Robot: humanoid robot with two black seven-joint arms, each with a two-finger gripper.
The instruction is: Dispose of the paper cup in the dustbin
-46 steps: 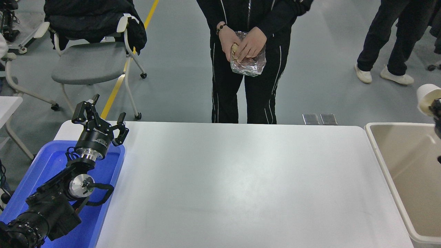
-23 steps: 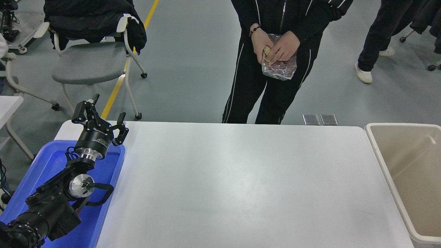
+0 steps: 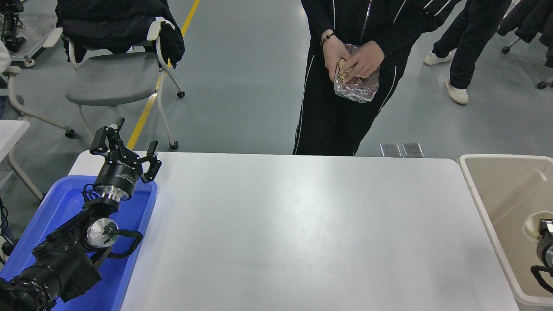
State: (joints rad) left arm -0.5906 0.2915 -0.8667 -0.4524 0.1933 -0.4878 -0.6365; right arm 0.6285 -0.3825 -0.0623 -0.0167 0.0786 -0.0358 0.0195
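The paper cup [image 3: 532, 224] shows as a cream round shape at the far right edge, inside the outline of the beige dustbin [image 3: 479, 196]. Part of my right arm [image 3: 544, 252] comes in from the right edge over the bin, its black tip right against the cup. I cannot tell whether the cup is held or lies loose in the bin. My left gripper [image 3: 125, 147] is open and empty, parked at the lower left above the blue tray [image 3: 65, 203].
A person stands at the table's far side holding a crumpled silver foil bag [image 3: 356, 86] in both hands. Another person's legs are at the top right. A grey wheeled chair [image 3: 112, 77] with a dark jacket stands at the far left.
One second ago the right gripper held the cup high at the right edge, then left view. Now the arm and cup are low over the dustbin. The person with the foil bag stepped right.
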